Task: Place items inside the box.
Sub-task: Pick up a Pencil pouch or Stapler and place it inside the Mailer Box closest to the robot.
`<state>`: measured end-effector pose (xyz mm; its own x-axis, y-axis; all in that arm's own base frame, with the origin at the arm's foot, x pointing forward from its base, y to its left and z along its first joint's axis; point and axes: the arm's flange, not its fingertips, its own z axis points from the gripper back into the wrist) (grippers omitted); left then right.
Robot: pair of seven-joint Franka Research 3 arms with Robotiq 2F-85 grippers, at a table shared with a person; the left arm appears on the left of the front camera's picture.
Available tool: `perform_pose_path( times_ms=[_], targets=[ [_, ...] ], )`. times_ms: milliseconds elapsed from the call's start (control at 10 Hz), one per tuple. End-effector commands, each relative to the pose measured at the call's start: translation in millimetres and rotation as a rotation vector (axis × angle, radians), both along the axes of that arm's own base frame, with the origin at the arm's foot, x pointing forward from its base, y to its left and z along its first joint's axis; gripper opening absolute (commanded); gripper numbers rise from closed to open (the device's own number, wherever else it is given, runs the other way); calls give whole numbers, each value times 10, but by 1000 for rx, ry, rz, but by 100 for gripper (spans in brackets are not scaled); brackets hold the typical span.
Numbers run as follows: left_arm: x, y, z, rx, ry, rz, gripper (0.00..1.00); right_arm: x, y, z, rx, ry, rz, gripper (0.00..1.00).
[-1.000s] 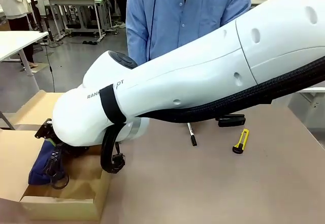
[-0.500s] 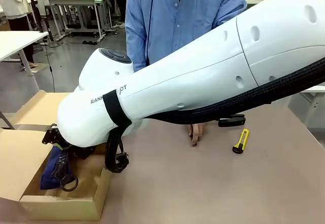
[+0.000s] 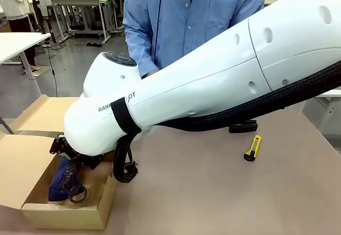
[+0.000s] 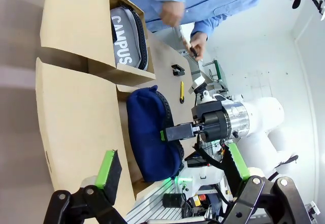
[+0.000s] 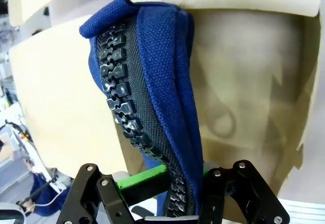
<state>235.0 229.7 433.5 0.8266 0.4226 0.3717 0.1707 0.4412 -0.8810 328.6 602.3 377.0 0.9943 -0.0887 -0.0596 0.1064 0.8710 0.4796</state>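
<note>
Two right fingers (image 5: 144, 179) are pinched tight on your navy pencil case (image 3: 57, 184), which hangs down into the box (image 3: 69, 217) at near left. Your left fingers (image 4: 109, 168) are spread wide, holding nothing. The yellow utility knife (image 3: 252, 147) lies on the desk (image 3: 213, 197), right.

Box mouth partly blocked, near table free
The right arm (image 3: 213, 80) slants across the table (image 3: 213, 192) to the box (image 3: 69, 216), where the navy pencil case (image 3: 57, 184) clamped in the right gripper (image 5: 175, 178) fills only part of the opening, a grey pencil case (image 4: 127, 36) beside it; the near right side is bare around the yellow utility knife (image 3: 252, 148).
</note>
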Motion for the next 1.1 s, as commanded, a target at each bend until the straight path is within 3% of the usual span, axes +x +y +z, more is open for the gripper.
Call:
perform_pose_path(
  times_ms=[0,600,1000],
  targets=[
    [8,-9,18,-8,-32,-2,100,-82,-81,39,-60,11,-27,0],
    [8,-9,18,-8,-32,-2,100,-91,-246,-41,-76,-40,-18,0],
    [8,-9,18,-8,-32,-2,100,-97,-321,48,-26,2,-7,0]
  ],
)
